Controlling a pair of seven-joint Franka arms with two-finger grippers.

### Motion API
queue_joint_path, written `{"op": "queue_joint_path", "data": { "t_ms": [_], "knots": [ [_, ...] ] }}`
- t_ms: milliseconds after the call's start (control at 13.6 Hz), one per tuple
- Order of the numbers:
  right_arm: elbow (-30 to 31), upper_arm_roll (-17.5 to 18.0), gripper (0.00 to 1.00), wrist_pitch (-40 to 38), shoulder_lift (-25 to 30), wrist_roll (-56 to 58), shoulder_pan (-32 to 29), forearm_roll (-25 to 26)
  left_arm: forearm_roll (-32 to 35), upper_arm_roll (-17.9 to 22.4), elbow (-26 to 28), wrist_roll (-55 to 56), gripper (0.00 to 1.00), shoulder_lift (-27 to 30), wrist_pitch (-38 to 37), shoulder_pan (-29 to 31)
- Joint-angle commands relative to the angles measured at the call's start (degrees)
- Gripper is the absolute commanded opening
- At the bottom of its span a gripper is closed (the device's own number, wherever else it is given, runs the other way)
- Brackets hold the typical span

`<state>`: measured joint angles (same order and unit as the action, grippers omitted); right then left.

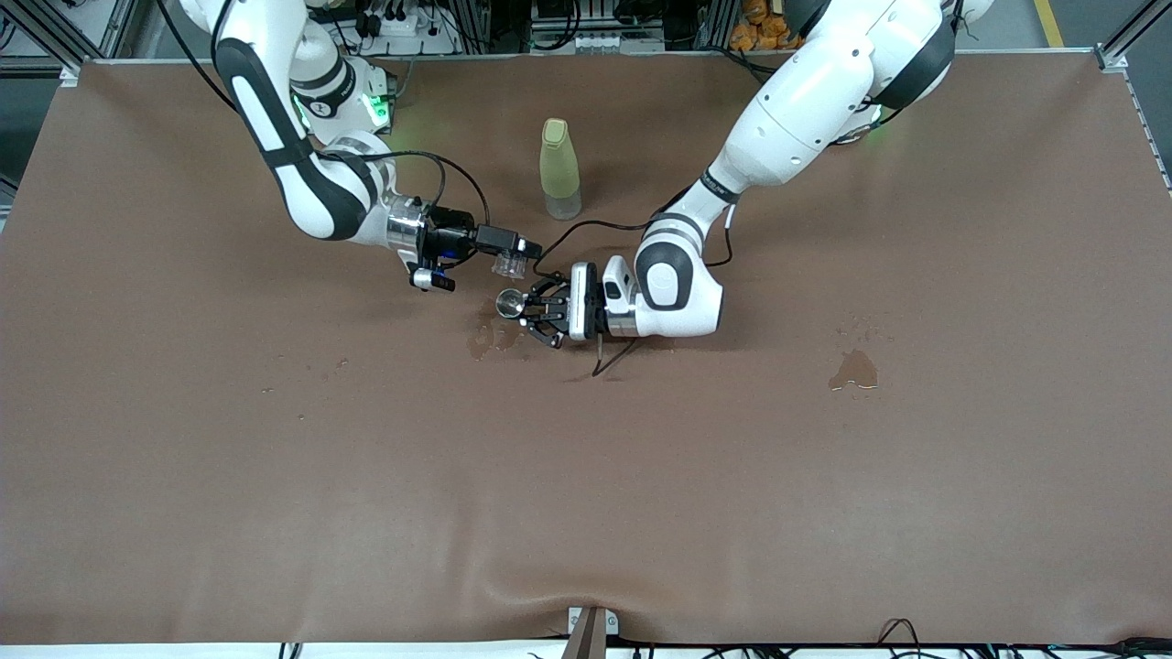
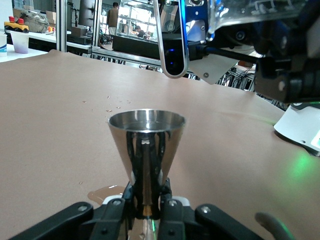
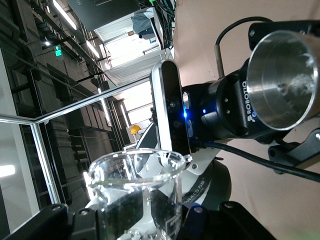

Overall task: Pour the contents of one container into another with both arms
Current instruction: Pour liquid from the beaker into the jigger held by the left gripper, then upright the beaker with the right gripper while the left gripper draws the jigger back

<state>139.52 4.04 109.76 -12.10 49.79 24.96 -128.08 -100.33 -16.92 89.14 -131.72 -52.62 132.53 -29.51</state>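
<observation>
You have a wide brown desk point(image 1: 275, 476) with both arms meeting near its middle, and nearly all of its surface toward the front camera lies bare, so there is ample room on that side and none of its edges is near the work. The left arm lies low, its left pincer point(image 1: 536, 311) closed on the thin waist of the metal jigger point(image 1: 510, 303), which stands upright with its round mouth facing up; in the left wrist view the jigger point(image 2: 146, 150) sits squarely between the fingers, held there, I judge, to give a steady target. The right pincer point(image 1: 517, 252) is closed on the small glass cup point(image 1: 509, 264) and holds it in the air at about 12 o'clock of the jigger's mouth in the front view, close to it and slightly higher, tipped toward the jigger, so the pour seems under way. The right wrist view shows the cup point(image 3: 135, 192) in the grip with the jigger's open mouth point(image 3: 282, 82) facing it. The tall yellow-green bottle point(image 1: 559, 169) stands at roughly 1 o'clock of the jigger, apart from both arms. Wet patches point(image 1: 490, 337) lie on the desk just beside the jigger and well off toward the left arm's end point(image 1: 854, 371).
</observation>
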Motion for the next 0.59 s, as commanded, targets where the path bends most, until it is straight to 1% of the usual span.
{"op": "queue_joint_path", "data": {
  "t_ms": [0,220,367,440,513],
  "knots": [
    [0.58,0.35,0.00,0.19,1.91,-0.06,-0.44,-0.16,-1.88,-0.14,1.12,-0.82,0.00,1.03,0.36,0.15],
    [0.31,0.00,0.00,0.37,3.04,12.31,-1.58,2.04,-1.88,-0.05,1.21,-0.74,0.00,1.29,0.36,0.41],
    [-0.04,-0.26,0.00,0.46,4.10,21.18,-3.50,5.28,-1.71,-0.05,2.00,-0.74,0.00,1.82,0.36,0.59],
    [-0.30,-0.26,0.00,0.46,4.80,25.05,-5.43,8.08,-1.62,-0.05,2.70,-0.74,0.00,2.52,0.36,0.85],
    [-0.74,-0.26,0.00,0.46,5.59,29.01,-7.97,12.11,-1.53,-0.05,3.31,-0.82,0.00,3.05,0.36,1.98]
  ]
}}
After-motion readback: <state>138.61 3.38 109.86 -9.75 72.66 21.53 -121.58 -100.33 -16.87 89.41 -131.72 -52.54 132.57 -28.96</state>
